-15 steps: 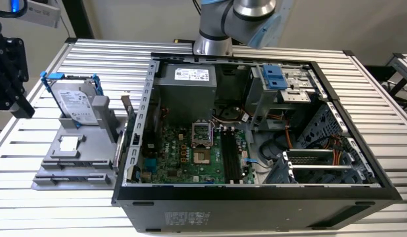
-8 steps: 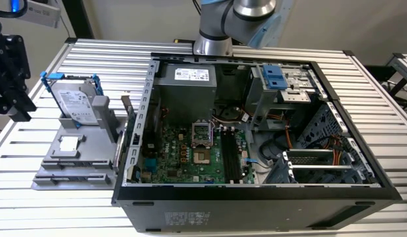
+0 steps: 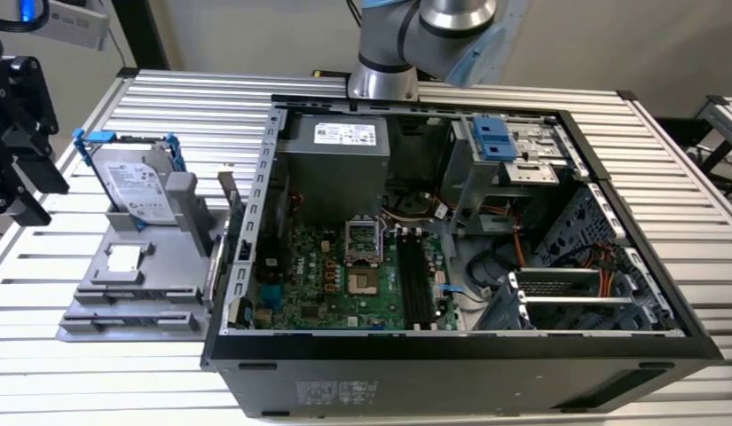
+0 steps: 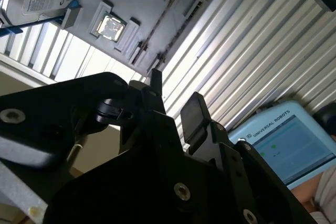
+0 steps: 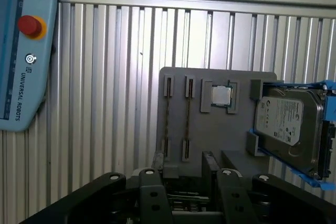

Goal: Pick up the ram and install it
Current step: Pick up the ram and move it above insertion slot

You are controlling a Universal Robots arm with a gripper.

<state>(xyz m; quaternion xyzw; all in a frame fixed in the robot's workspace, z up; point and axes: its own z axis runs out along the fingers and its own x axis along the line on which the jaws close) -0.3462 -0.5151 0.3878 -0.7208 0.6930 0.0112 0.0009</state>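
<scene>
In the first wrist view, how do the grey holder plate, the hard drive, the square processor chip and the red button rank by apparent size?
1. grey holder plate
2. hard drive
3. processor chip and red button: they look about alike, so I do not rank one above the other.

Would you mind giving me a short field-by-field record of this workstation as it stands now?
End effector: open, nothing between its fingers, close to the holder
Holder: grey, on the table, on the exterior view's left of the case
Hard drive: in a blue frame, propped on the holder
Chip: square, in a recess of the holder
Case: open, lying on the table
Slots: long, black, on the board inside the case
Table: slatted metal
</scene>
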